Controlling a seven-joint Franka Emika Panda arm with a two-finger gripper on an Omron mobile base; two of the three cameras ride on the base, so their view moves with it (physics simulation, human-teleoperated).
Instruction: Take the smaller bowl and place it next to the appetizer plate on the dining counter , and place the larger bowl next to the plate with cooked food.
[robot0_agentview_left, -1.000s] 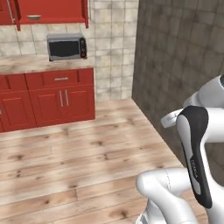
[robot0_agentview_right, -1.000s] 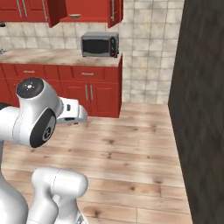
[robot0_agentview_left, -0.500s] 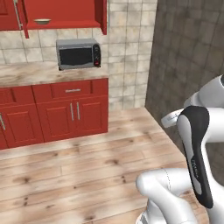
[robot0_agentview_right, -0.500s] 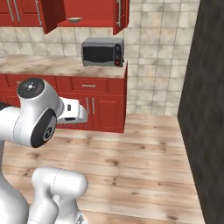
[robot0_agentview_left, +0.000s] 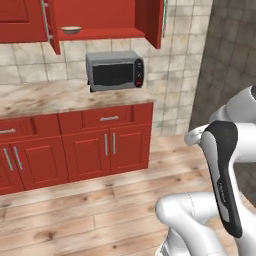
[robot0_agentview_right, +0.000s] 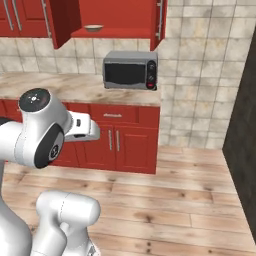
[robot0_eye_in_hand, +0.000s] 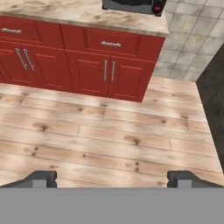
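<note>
High on the wall, an open red upper cabinet (robot0_agentview_left: 105, 20) has its doors swung wide, and on its shelf sits the smaller bowl (robot0_agentview_left: 71, 30), toward the left end of the shelf. From the right base view the same bowl (robot0_agentview_right: 93, 28) sits just inside the left door. It is a low, wide dish, pale beige, with a darker rim line; it stands upright and alone on the red shelf, and what may lie inside it is too small to make out.

Below the cabinet, a grey microwave (robot0_agentview_left: 115, 70) with a dark door and a control strip on its right side stands on the wall counter (robot0_agentview_left: 45, 97), whose top is beige veined stone. Its door is closed. Under the counter run red base cupboards (robot0_agentview_left: 107, 147) with a shallow drawer (robot0_agentview_left: 107, 117) above each pair of doors, all closed, with slim metal handles.

To the right, beige wall tiles (robot0_agentview_right: 205, 75) run to a corner where a dark grey stone wall (robot0_agentview_left: 230, 65) begins. The floor (robot0_agentview_right: 175, 200) is light wood planks.

In the hand view the gripper (robot0_eye_in_hand: 112, 178) points down at the bare floor planks in front of the cupboards; its two dark fingertips (robot0_eye_in_hand: 41, 178) stand spread wide apart with nothing between them, well away from the bowl.
</note>
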